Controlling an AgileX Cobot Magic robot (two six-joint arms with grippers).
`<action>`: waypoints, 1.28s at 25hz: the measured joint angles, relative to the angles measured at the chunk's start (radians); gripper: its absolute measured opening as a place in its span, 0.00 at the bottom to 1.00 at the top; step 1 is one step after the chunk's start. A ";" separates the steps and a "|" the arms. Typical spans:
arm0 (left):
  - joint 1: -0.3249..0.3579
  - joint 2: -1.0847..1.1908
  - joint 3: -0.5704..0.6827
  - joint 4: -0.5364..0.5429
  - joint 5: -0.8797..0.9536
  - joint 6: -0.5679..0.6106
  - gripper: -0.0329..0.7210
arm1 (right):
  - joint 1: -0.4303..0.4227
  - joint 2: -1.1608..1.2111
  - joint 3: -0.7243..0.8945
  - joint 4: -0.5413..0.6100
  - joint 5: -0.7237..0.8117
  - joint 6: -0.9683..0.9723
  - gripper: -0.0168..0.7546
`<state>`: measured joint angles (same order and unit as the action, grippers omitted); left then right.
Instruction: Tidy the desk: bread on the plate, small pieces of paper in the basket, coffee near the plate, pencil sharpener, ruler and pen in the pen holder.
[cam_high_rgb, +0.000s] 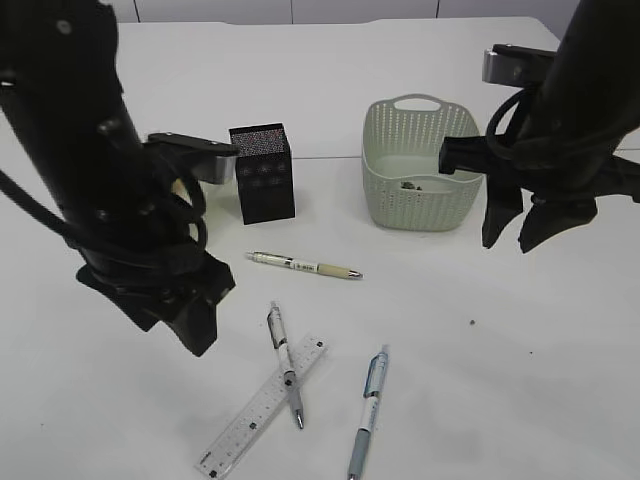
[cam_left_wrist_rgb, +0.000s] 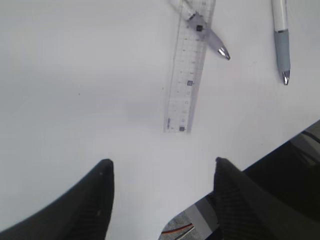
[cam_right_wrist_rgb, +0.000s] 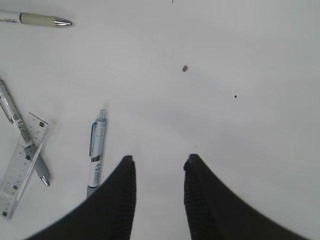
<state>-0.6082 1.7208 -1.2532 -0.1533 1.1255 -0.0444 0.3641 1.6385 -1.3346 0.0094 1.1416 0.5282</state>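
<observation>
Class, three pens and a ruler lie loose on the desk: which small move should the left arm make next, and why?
Probably lower the left gripper, open and empty, toward the translucent plastic ruler ahead. A grey pen lies across it, so that pen may need lifting first, toward the black mesh pen holder.

From my station this reads as an office-style desk set up as a robot test bench. Past my left gripper stands a black mesh pen holder, with pens and a clear ruler in front of it on the plain white desk. A sage-green basket sits beside my right gripper.
</observation>
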 joint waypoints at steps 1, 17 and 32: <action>-0.005 0.015 -0.008 0.004 -0.010 0.000 0.66 | -0.004 0.002 0.000 0.000 0.000 -0.005 0.34; -0.103 0.242 -0.108 0.060 -0.050 0.001 0.70 | -0.030 0.026 0.000 0.000 -0.004 -0.072 0.34; -0.130 0.354 -0.126 0.062 -0.135 0.001 0.71 | -0.030 0.026 0.000 -0.002 -0.004 -0.092 0.34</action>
<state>-0.7387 2.0752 -1.3788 -0.0912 0.9908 -0.0435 0.3339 1.6645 -1.3346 0.0076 1.1376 0.4358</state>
